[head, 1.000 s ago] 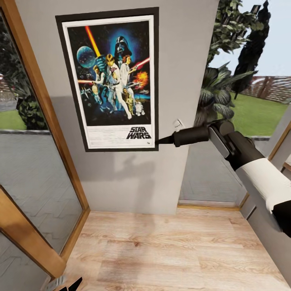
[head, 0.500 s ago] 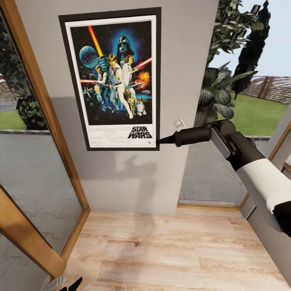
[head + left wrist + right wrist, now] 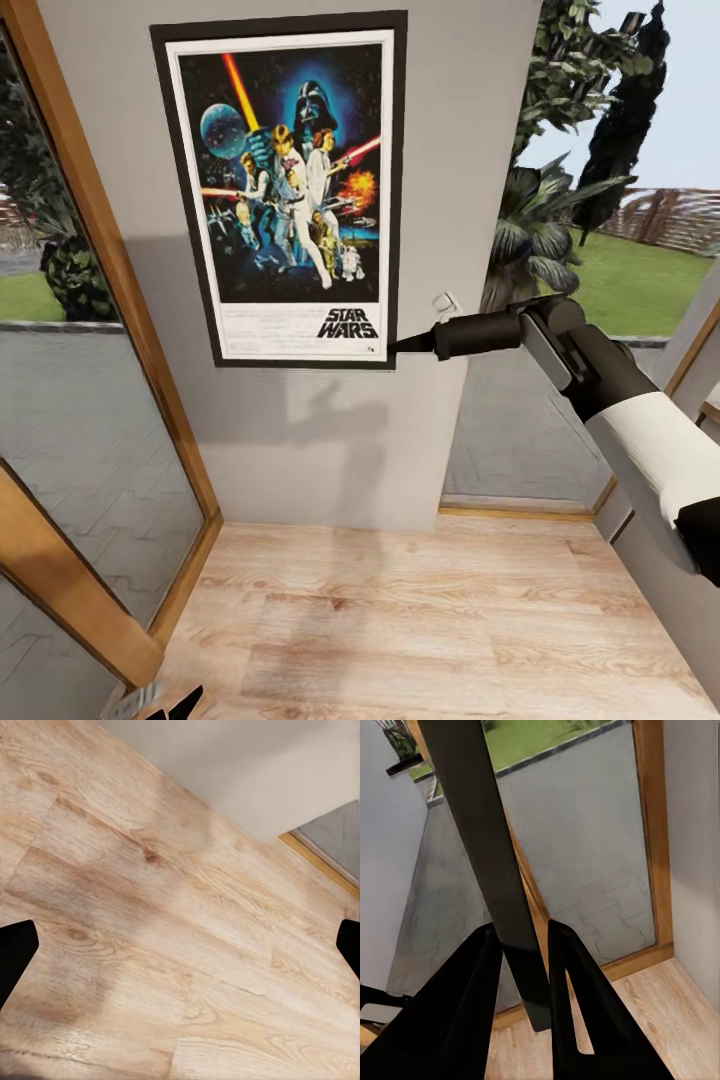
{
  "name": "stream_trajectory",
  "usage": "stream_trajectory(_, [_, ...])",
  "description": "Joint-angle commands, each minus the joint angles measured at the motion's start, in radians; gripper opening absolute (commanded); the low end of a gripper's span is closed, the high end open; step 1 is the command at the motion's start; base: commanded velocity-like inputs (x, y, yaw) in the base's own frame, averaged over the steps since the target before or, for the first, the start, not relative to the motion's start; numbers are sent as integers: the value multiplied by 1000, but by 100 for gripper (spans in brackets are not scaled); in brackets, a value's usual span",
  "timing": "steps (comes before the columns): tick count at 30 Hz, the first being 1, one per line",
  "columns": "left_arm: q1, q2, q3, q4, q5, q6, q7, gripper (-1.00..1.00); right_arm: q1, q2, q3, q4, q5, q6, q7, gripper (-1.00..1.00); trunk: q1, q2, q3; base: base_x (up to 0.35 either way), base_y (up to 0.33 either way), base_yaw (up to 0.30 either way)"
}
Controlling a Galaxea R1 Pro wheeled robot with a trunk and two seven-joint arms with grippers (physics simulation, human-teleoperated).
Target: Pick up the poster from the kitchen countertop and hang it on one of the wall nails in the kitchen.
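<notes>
Grey wall (image 3: 330,440) panel between windows: the poster (image 3: 285,190) is held in the air in front of it, upright, above the wooden floor (image 3: 420,620). The right gripper (image 3: 395,347) pinches the poster's lower right corner.

Left wrist view: the left gripper (image 3: 180,949) hangs over the floor planks, its fingertips (image 3: 15,952) at opposite edges, spread wide and empty.

Right wrist view: both black fingers (image 3: 472,997) press the poster's dark frame edge (image 3: 491,862) between them.

Glossy printed poster (image 3: 285,190), matt grey wall (image 3: 330,440), grained pale wood floor (image 3: 430,620).
</notes>
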Motion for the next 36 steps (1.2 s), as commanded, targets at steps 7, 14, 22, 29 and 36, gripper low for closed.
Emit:
stream_trajectory(7, [-1,0,-9,1,5,-7,-1,100,0,0,-39,0,-7,7,-1,-100,1,-2,-2,0,0,0])
stream_trajectory(14, [-1,0,-9,1,5,-7,-1,100,0,-1,-45,19,-7,6,-2,-100,1,-2,-2,0,0,0])
stream_trajectory(22, [-1,0,-9,1,5,-7,-1,100,0,0,-46,31,-7,5,-3,-100,1,-2,-2,0,0,0])
stream_trajectory(29, [-1,0,-9,1,5,-7,-1,100,22,-1,-47,32,-7,5,-3,-100,1,-2,-2,0,0,0])
stream_trajectory(36, [-1,0,-9,1,5,-7,-1,100,25,-1,-46,31,-7,5,-3,-100,1,-2,-2,0,0,0])
